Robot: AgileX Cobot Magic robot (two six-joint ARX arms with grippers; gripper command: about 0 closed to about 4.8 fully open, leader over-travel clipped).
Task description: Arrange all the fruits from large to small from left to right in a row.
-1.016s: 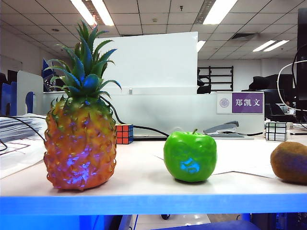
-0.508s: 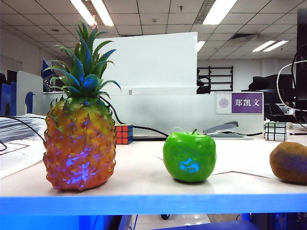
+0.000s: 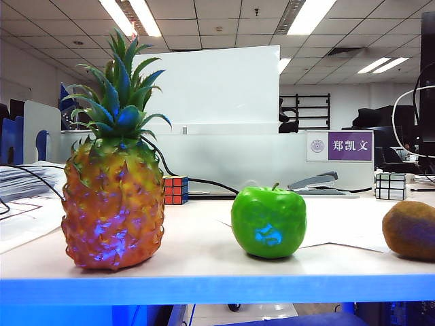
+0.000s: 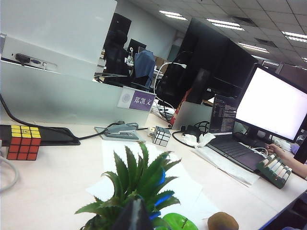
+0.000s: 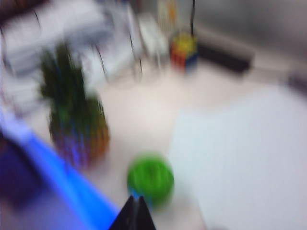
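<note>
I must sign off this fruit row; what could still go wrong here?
The kiwi sits at the exterior view's right border, so its footing is only partly checkable. The shut right tool is well clear of the apple. The tall pineapple stands near the table's front edge.

Bright ceiling lights [image 3: 309, 15] overhead — exterior and left wrist views sharp, right wrist view badly motion-blurred; glare glints on the apple [image 3: 268, 222].
</note>
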